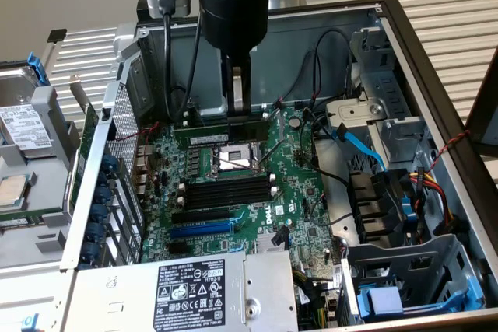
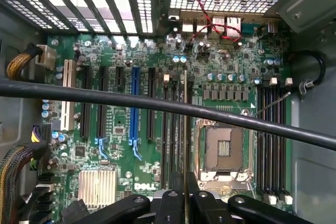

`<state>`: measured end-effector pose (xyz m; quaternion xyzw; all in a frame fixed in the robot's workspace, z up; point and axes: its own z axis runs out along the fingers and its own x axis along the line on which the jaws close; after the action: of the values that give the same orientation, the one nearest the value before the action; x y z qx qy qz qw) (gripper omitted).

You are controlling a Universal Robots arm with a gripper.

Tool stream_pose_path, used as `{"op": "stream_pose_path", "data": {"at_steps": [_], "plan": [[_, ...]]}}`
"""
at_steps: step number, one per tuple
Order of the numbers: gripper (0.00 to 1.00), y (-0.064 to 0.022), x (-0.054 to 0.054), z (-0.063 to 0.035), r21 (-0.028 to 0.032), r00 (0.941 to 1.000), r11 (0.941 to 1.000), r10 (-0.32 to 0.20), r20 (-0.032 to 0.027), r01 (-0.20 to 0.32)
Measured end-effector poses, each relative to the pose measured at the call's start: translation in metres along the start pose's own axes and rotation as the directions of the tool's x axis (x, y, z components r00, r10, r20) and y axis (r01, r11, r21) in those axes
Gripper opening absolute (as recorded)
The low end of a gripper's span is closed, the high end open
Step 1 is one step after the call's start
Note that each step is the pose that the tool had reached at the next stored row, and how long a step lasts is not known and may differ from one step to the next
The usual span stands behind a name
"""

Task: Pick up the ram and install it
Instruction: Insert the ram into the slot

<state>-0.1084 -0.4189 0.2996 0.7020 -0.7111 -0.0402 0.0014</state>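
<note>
Ram: long, narrow green circuit-board ram stick (image 1: 208, 126) with a pale label strip, held level and on edge over the green Dell motherboard (image 1: 299, 192).
Ram position: in the exterior view it sits along the far edge of the open metal CPU socket (image 1: 233, 159).
Ram, wrist view: ram stick (image 2: 185, 129) is edge-on, a thin line between the socket (image 2: 223, 150) and a bank of long black memory slots (image 2: 170, 129).
Hedge: the two views disagree, so I can't tell which slot it's over or whether its lower edge touches one.
Gripper: black two-finger gripper (image 1: 240, 108) points straight down into the open grey computer case (image 1: 436, 114), fingers clenched on the ram stick's top edge near mid-length. Same pinch in the wrist view (image 2: 185, 195).
Slots: four black memory slots (image 1: 229, 192) lie between the socket and the blue expansion slot (image 1: 201, 229).
Cable: thick black cable (image 2: 157, 103) crosses in front of the board.
PSU: silver power supply box (image 1: 261, 293) with a black label, at the case's edge past the blue slot.
</note>
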Motion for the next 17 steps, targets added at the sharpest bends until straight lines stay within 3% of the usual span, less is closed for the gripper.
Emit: {"op": "stream_pose_path", "data": {"at_steps": [6, 12, 17], "plan": [[0.13, -0.0004, -0.001, 0.0075, 0.0018, 1.0000, 1.0000, 0.000, -0.0081, 0.000], [0.13, -0.0007, -0.002, 0.0118, 0.0034, 0.9996, 1.0000, 0.002, -0.0270, -0.002], [0.13, -0.0007, -0.002, 0.0126, 0.0022, 0.9996, 1.0000, 0.002, -0.0268, -0.002]]}}
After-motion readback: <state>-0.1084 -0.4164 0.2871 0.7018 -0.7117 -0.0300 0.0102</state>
